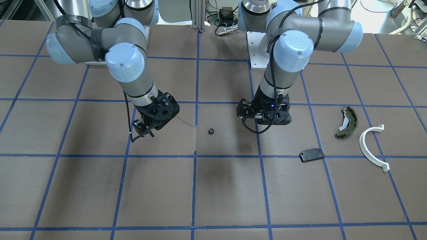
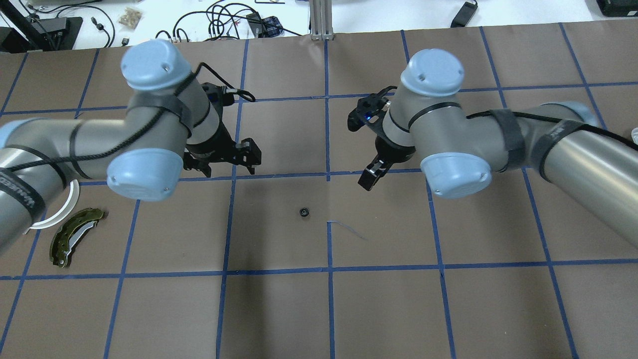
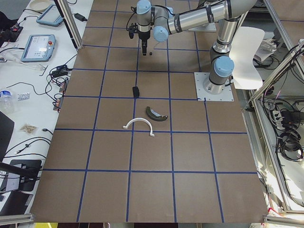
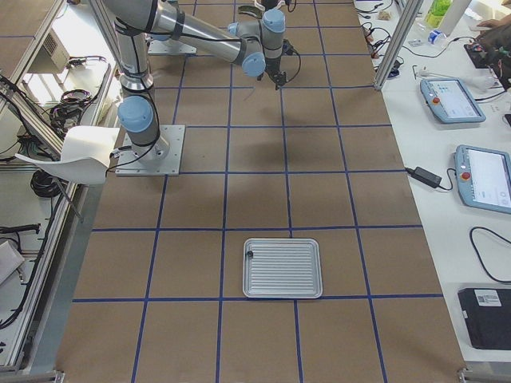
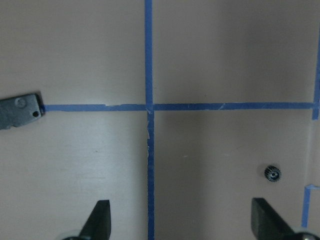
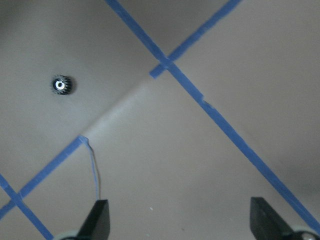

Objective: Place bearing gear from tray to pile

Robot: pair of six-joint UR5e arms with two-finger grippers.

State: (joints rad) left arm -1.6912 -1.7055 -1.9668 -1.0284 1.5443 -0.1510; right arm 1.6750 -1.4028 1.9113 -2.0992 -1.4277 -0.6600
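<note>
The bearing gear (image 1: 210, 131), small, black and toothed, lies on the brown table between the two grippers, held by neither. It also shows in the overhead view (image 2: 304, 212), the left wrist view (image 5: 272, 173) and the right wrist view (image 6: 63, 85). My left gripper (image 5: 182, 227) is open and empty above the table, beside the gear. My right gripper (image 6: 181, 227) is open and empty on the gear's other side. The pile lies on my left: an olive-green brake shoe (image 1: 347, 121), a white half-ring (image 1: 372, 146) and a flat black plate (image 1: 312, 155). The tray (image 4: 282, 268) is far off on my right.
Blue tape lines grid the table. A loose strand of tape (image 2: 349, 229) sticks up near the gear. A small dark part (image 4: 249, 254) lies at the tray's corner. Cables and devices lie beyond the table's far edge (image 2: 224, 20).
</note>
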